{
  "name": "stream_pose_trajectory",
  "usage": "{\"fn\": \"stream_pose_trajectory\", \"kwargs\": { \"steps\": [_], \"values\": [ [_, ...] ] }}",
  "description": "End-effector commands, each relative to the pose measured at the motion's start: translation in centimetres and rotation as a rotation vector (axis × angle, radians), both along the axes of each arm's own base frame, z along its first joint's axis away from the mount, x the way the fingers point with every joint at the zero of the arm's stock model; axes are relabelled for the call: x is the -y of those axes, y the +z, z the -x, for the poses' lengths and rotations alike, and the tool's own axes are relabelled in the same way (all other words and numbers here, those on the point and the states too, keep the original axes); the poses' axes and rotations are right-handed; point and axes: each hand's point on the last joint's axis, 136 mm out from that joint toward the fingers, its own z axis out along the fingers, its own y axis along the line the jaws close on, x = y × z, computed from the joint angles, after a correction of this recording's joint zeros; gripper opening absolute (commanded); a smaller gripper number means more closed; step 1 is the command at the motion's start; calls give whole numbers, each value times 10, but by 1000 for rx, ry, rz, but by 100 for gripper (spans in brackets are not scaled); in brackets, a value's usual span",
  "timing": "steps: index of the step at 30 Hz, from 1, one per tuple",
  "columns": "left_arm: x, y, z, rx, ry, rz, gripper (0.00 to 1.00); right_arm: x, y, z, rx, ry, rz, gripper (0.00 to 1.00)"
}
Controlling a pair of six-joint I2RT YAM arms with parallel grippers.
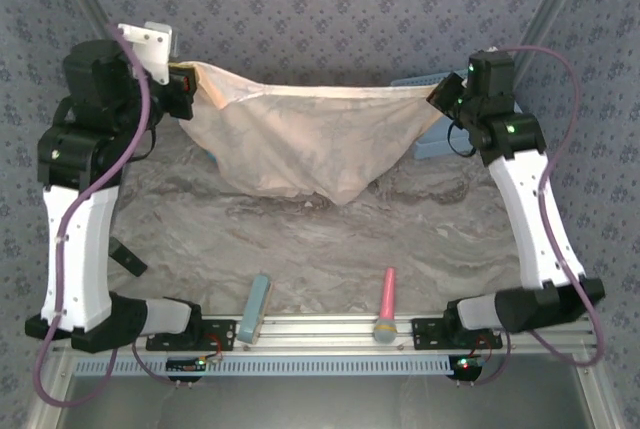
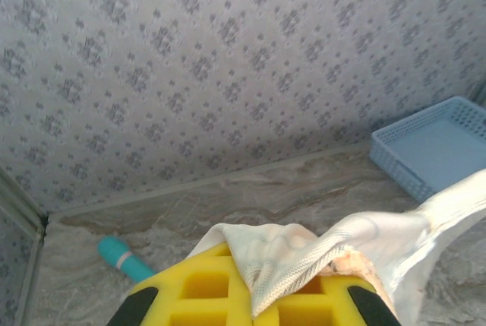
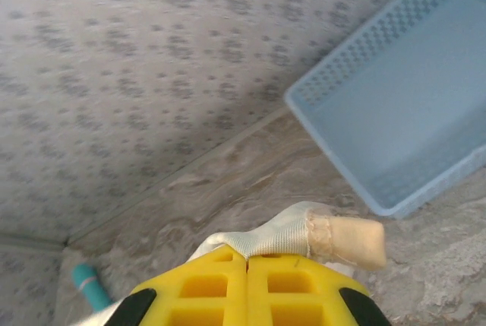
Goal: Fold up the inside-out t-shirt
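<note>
marbled desk (image 1: 330, 239) bare and open across the middle and near half. inside-out t-shirt (image 1: 310, 139) hung in the air above the far half, top edge stretched taut between both arms, belly sagging low toward the desk. blue basket (image 3: 402, 113) in the far right corner, close behind the right end of the cloth. left tool (image 2: 254, 303) clenched on one hemmed corner, right tool (image 3: 247, 284) clenched on the other. pale blue stick (image 1: 255, 309) and pink brush (image 1: 386, 304) on the near edge; teal handle (image 2: 125, 259) far left by the wall.
</note>
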Motion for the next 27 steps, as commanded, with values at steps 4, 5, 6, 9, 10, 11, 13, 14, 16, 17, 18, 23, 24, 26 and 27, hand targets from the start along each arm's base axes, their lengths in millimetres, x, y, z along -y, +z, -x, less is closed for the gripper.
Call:
{"fn": "stream_pose_trajectory", "kwargs": {
  "steps": [4,5,6,9,10,11,13,14,16,17,18,23,24,26,27],
  "values": [
    [-14,71,69,263,-42,-3,0,16,73,63,184,-60,116,0],
    [-16,75,68,276,-28,-7,0,21,77,65,196,-94,131,0],
    [-19,78,66,287,-9,-14,0,24,80,64,204,-114,137,0],
    [-24,82,46,298,48,-43,0,21,83,46,223,-132,141,0],
    [-24,80,35,290,64,-55,0,16,81,34,219,-120,135,0],
    [-24,78,24,282,77,-69,0,9,78,20,212,-103,129,0],
    [-21,69,-3,255,93,-94,0,-4,70,-9,190,-71,115,0],
    [-19,64,-17,241,96,-107,0,-11,65,-26,177,-55,108,0],
    [-14,54,-44,216,97,-126,0,-20,55,-56,150,-35,96,0],
    [-13,49,-57,204,99,-134,0,-24,50,-72,137,-27,87,0],
    [-13,46,-68,195,101,-137,0,-27,45,-87,127,-18,81,0],
    [-22,38,-116,159,101,-119,0,-43,37,-144,103,39,61,0],
    [-23,37,-123,157,100,-116,0,-47,38,-149,106,50,58,0],
    [-26,38,-136,162,92,-114,0,-51,45,-157,126,64,46,0],
    [-26,39,-139,166,87,-113,0,-52,50,-158,138,69,40,0]
  ]
}}
